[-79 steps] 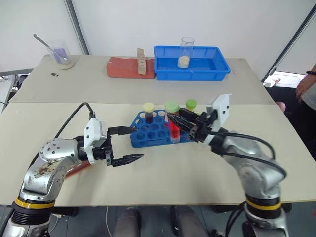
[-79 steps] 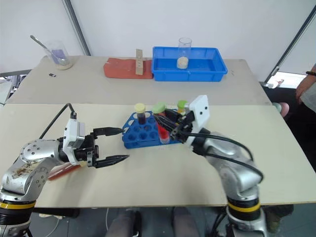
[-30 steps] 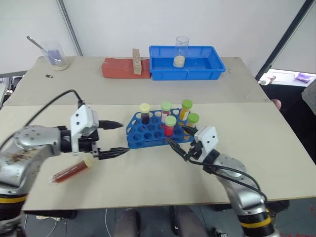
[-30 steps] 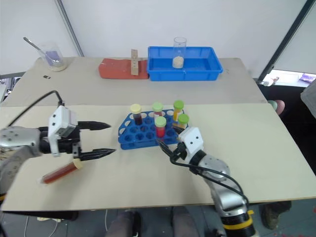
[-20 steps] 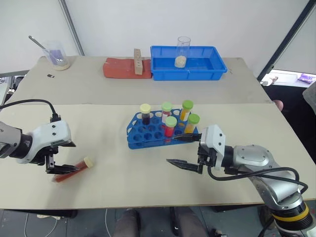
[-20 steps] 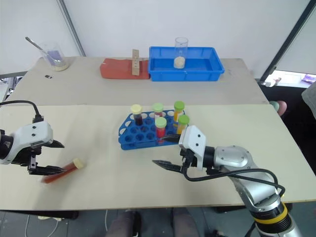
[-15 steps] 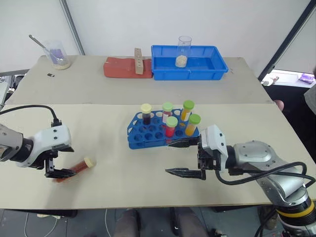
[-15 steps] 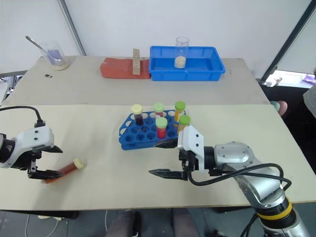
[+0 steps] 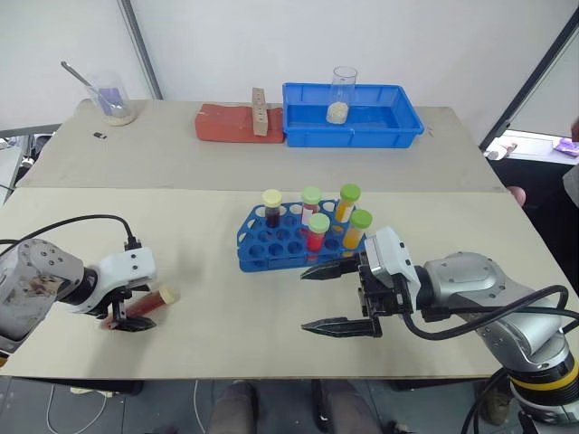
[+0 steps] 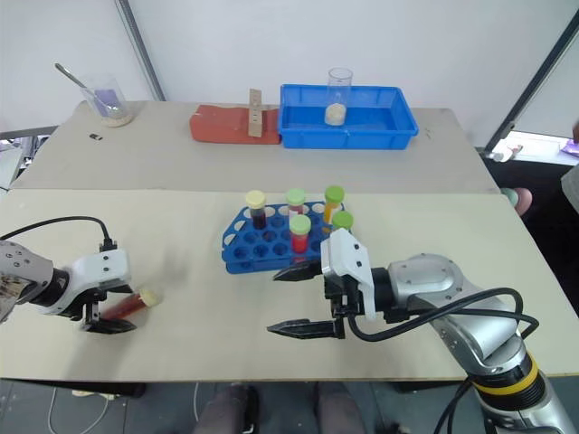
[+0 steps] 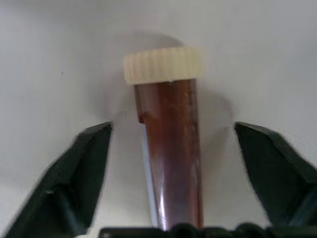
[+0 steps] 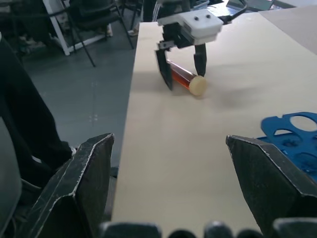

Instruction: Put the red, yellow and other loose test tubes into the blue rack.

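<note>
A dark red test tube [image 9: 152, 302] with a cream cap lies on the table at the near left. My left gripper [image 9: 127, 315] points down over it. In the left wrist view the tube [image 11: 171, 148] lies between the open fingers with a gap on each side. The blue rack [image 9: 271, 246] stands mid-table and holds several capped tubes, among them a bright red one [image 9: 317, 232] and a yellow-orange one [image 9: 346, 202]. My right gripper [image 9: 336, 298] is open and empty just in front of the rack, pointing left. Its wrist view shows the left gripper [image 12: 181, 62] over the tube [image 12: 187, 79].
A larger blue tray [image 9: 353, 137] with a tall glass beaker [image 9: 341, 94] sits at the back. Beside it is a red block [image 9: 228, 123] bearing a wooden piece [image 9: 259, 111]. A cup with a spoon [image 9: 113, 98] stands far left. The table's near edge drops to the floor.
My left gripper has swung out to the left and down over the lying tube, and its fingers have narrowed. My right gripper has drawn back from the rack and turned to point left.
</note>
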{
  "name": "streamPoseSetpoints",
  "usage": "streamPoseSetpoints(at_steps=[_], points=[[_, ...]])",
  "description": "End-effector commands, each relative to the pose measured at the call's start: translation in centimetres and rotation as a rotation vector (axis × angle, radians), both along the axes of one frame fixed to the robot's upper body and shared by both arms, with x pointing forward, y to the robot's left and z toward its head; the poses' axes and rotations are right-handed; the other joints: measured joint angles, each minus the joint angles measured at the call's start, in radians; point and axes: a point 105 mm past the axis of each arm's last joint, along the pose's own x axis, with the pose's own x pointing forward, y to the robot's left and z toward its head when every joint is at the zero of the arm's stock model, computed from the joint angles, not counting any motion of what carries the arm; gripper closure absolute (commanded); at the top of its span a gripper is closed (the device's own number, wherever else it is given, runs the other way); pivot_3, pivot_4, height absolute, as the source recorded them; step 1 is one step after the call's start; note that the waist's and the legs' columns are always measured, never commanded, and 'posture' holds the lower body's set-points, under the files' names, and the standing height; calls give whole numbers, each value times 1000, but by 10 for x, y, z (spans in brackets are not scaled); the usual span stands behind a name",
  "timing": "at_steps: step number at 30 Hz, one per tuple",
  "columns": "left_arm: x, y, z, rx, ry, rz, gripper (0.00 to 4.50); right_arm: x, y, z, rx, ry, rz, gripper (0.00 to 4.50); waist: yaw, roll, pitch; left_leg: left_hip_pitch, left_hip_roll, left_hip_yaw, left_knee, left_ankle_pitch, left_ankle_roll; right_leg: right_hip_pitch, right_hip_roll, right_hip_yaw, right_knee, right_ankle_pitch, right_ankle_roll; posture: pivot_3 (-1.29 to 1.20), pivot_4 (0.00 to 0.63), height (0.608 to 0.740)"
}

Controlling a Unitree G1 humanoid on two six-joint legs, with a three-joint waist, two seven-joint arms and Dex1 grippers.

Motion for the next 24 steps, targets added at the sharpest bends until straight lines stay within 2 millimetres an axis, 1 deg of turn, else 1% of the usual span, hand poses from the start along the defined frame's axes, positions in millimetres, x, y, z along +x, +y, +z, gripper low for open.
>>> streamPoseSetpoints(at_steps=[1,3,4,7,8,10,14,16,18,19,21,24], points=[[2,2,-5,45,8,-22,2283,-6,-3,10,1,-29,17,482,0,0,0,0,0,0,0,0,0,0,0,0,0,0,0,0,150,740],[4,4,-8,65,6,-33,3259,-6,-4,12,1,-26,15,482,0,0,0,0,0,0,0,0,0,0,0,0,0,0,0,0,150,740],[4,4,-9,65,5,-36,3578,-6,-4,13,5,-23,13,482,0,0,0,0,0,0,0,0,0,0,0,1,0,0,0,0,150,740],[9,-5,-5,28,-13,-58,3605,-6,-7,16,5,-20,2,482,1,1,0,2,0,0,0,0,0,1,0,1,1,0,0,0,150,740],[11,-8,-2,6,-26,-64,3605,-5,-9,16,1,-20,-4,482,3,1,0,2,0,0,0,0,0,1,0,1,2,0,0,0,150,740],[17,-18,12,-69,-62,-66,3605,-5,-13,18,-6,-16,-20,482,7,1,0,3,-1,0,0,0,0,2,0,1,2,0,1,0,150,740],[40,-66,73,-469,-257,-137,3605,-1,-30,18,-43,-35,-96,482,25,0,0,-2,0,-1,7,0,0,2,0,0,2,1,2,0,150,740],[47,-89,96,-655,-337,-164,3605,3,-37,19,-48,-57,-143,482,25,-1,0,-6,0,-3,13,0,0,2,0,-1,1,2,4,0,150,740],[50,-110,110,-799,-387,-187,3605,7,-42,20,-54,-97,-193,482,24,-2,0,-7,-1,-2,14,0,0,3,-1,0,-1,7,12,0,150,740],[50,-120,115,-856,-405,-199,3605,8,-45,19,-62,-113,-213,482,21,-2,0,-7,-2,-1,15,0,0,3,-2,1,-1,9,14,0,150,740],[52,-135,117,-931,-427,-200,3605,12,-51,19,-78,-135,-264,482,15,-2,0,-7,-2,-1,15,0,0,3,-2,2,-2,10,17,0,150,740],[63,-153,111,-1004,-491,-176,3605,12,-58,18,-96,-107,-298,482,11,-2,0,-7,-2,-2,15,0,0,3,-1,2,-1,11,17,0,150,740]])
